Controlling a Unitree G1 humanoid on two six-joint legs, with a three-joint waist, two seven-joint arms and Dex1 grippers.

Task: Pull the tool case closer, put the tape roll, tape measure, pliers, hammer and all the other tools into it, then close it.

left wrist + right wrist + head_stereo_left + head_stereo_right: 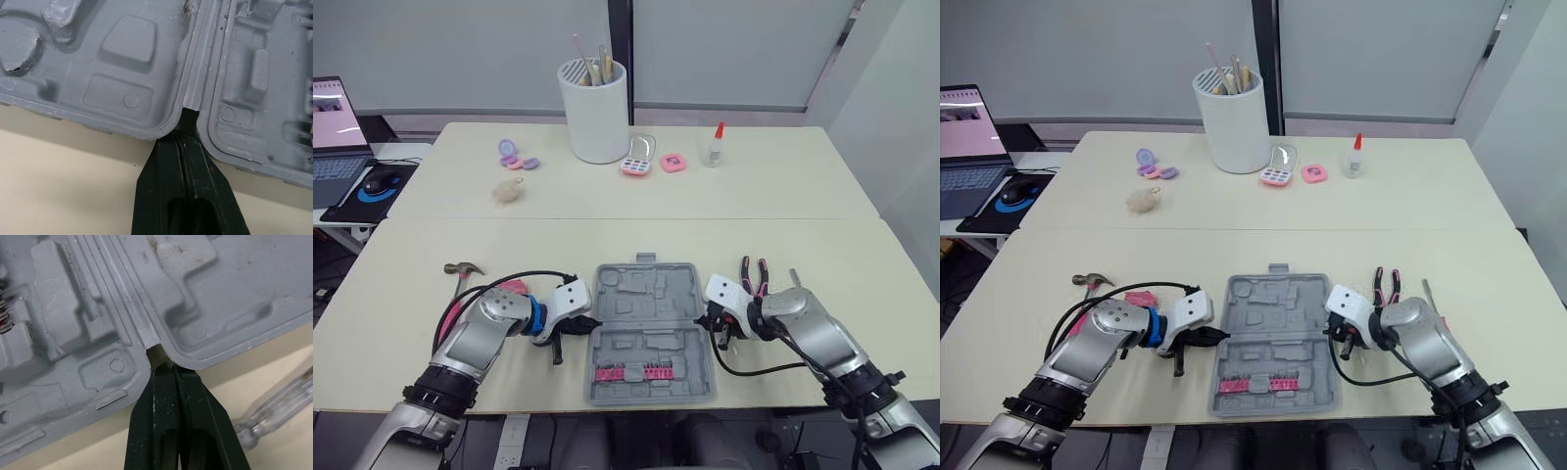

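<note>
Left eye view: grey moulded plastic tool case (651, 294) lies open on cream worktop (636, 235), at near edge. I log left gripper (185, 142) and right gripper (165, 374), both pinched closed, tips at its hinge notches. Steel-headed hammer (462, 270) and pink-handled pliers (754, 276) outside; loading, closing outstanding.

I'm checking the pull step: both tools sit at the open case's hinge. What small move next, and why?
Probably back the left tool and right tool sideways out of the hinge notches. Both are shut there, and the tool case already lies open near the front edge of the table, while pliers and hammer lie outside.
</note>
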